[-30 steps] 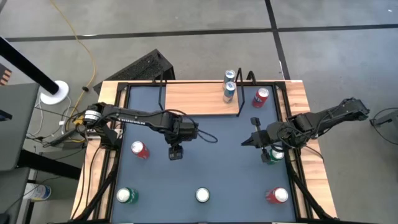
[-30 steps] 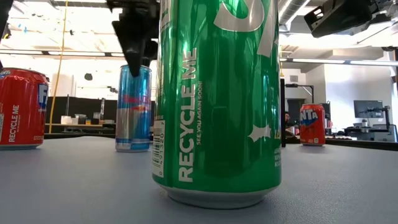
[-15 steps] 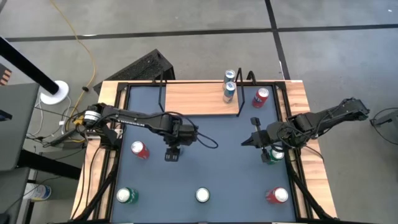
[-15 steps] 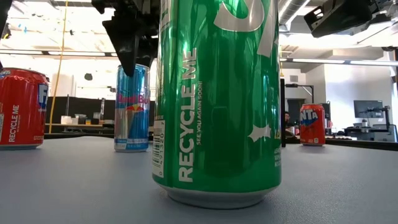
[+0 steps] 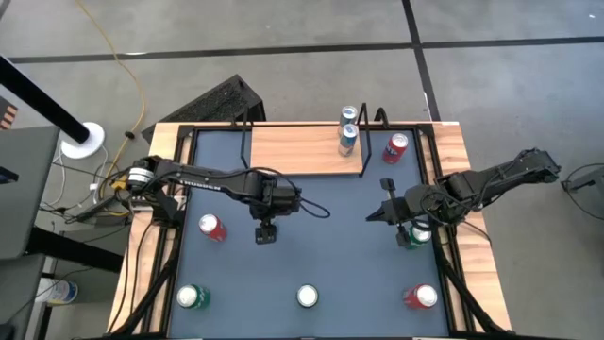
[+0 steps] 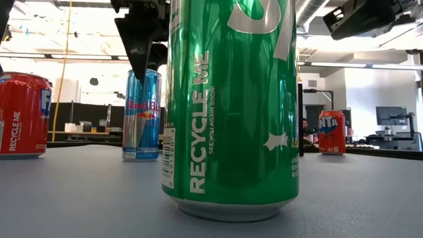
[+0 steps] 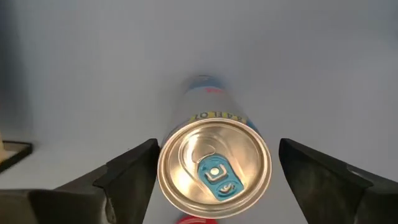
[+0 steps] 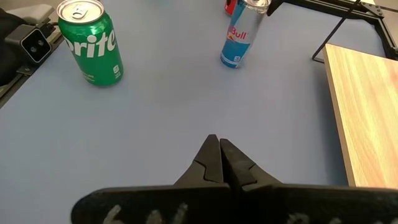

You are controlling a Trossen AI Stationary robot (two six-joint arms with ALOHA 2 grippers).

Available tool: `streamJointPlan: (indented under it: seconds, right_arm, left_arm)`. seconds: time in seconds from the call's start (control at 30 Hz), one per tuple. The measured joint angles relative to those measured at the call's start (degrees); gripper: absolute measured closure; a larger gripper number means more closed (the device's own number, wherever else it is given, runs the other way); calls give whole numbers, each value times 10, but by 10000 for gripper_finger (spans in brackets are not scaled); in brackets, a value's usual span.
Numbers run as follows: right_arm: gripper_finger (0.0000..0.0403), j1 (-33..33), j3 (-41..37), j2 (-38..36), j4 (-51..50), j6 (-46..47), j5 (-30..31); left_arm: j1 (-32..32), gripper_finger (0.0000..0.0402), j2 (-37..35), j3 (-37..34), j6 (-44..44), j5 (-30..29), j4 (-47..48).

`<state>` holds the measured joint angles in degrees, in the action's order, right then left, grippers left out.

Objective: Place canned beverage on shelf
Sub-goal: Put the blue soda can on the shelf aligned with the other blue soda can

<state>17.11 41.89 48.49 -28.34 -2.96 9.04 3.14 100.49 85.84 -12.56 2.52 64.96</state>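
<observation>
Can (image 7: 214,163): slim, blue, upright on the tabletop (image 5: 330,255), directly beneath your left gripper (image 7: 214,180), between its spread fingers (image 7: 130,168). Probably light, rigid, slick; grip mid-body. Right gripper (image 8: 219,163) clenched, empty.

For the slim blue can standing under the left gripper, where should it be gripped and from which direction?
Grip the slim blue can across its upper side wall, coming straight down from above. It stands upright on the table with free space around it, and the left gripper already hangs over it, open, one finger on either side of the round top.
</observation>
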Motion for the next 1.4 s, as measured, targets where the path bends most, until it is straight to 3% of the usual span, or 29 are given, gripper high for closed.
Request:
streamJointPlan:
  seconds: [0.13, 0.37, 0.8, 0.9, 1.17, 1.3, 1.4]
  right_arm:
    - [403, 0, 0, 0, 0, 0, 0]
    - [403, 0, 0, 0, 0, 0, 0]
    - [403, 0, 0, 0, 0, 0, 0]
    - [403, 0, 0, 0, 0, 0, 0]
    - [403, 0, 0, 0, -2, -3, 0]
    - [403, -4, 0, 0, -8, -5, -2]
    - [403, -24, -3, 0, -12, -37, -43]
  left_arm:
    - [-10, 81, 0, 0, -39, 22, 0]
    - [-19, 81, 0, 0, -105, -13, -1]
    - [-15, 82, 0, 0, -134, -33, -4]
    - [-16, 96, 0, 0, -134, -34, -4]
    - [-16, 179, -1, 0, -130, -33, 0]
    - [-16, 181, -1, 0, -105, -33, 0]
    - [-16, 181, -1, 0, -83, -36, 1]
